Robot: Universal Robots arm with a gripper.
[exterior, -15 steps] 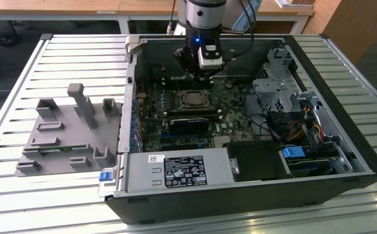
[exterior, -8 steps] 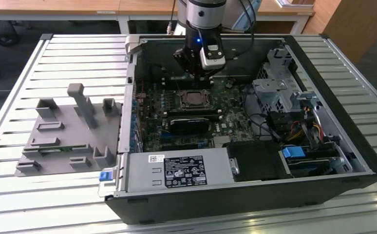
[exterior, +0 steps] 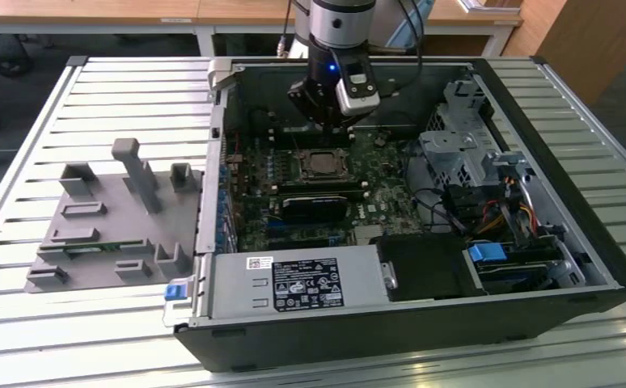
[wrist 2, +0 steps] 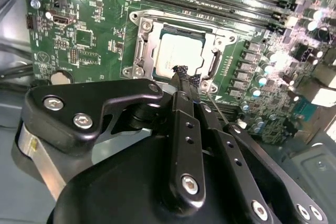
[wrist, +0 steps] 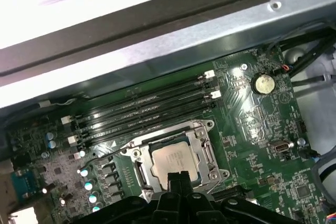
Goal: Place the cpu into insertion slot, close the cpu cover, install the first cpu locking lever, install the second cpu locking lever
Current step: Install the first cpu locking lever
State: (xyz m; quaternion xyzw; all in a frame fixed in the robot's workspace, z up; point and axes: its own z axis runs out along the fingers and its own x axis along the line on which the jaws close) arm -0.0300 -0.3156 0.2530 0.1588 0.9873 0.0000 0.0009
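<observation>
The cpu sits in the insertion slot, with the cpu cover lying flat around it. The hand hangs over the slot, its fingers pressed together and its tips at the cover's rim. A thin wire lever runs just beside the slot, close to the fingers.

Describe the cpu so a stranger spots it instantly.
Look inside the open computer case, at the green motherboard. Beside its long black memory slots lies the silver cpu cover; the cpu is the flat, dull silver square in its cut-out, plain where everything around is studded with parts.
</observation>
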